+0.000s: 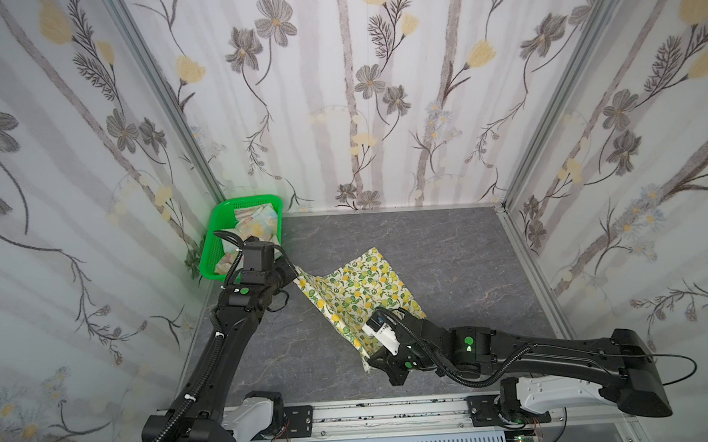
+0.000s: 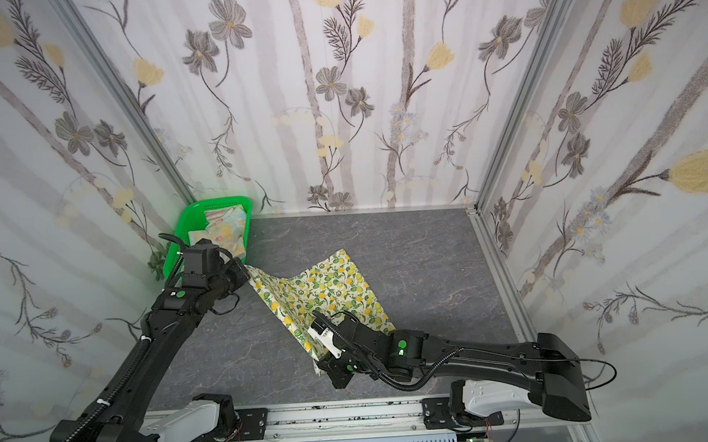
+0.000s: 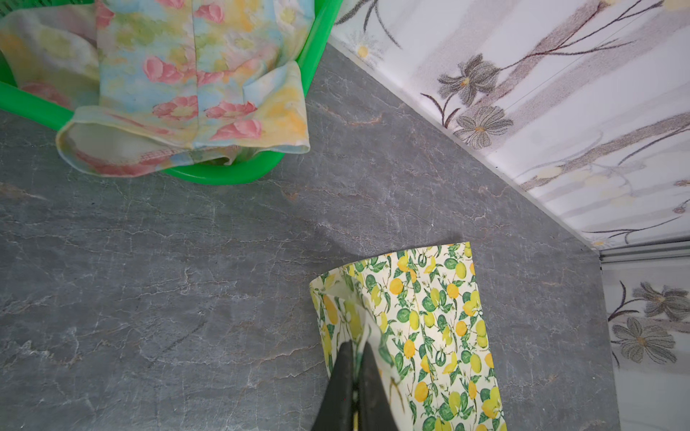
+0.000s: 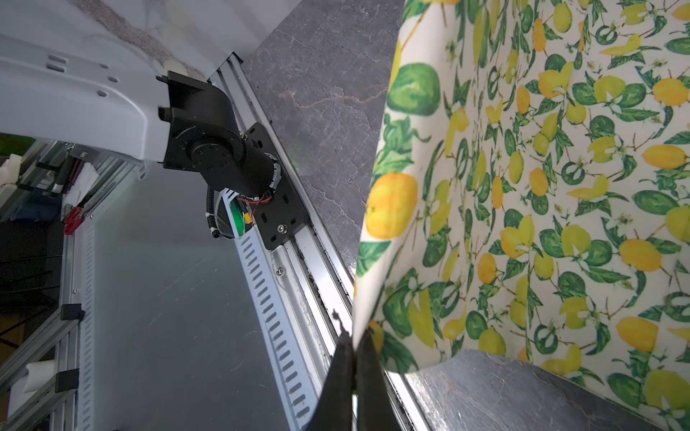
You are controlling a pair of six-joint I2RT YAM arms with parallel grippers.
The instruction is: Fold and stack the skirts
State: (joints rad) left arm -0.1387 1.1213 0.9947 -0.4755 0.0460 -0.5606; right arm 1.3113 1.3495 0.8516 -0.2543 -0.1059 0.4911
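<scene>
Basket holding the flowered skirt was seen beyond the left gripper, clenched on one corner of the lemon skirt; another was pinched by the right gripper. A thin edge could be slipped free by uneven pulling.

The lemon skirt is thin, matt cloth; the flowered skirt looks equally soft. The basket is glossy green plastic. The table has a matt, stone-veined finish; the rail is bare metal.

Floral walls, grey, seemingly stone floor
</scene>
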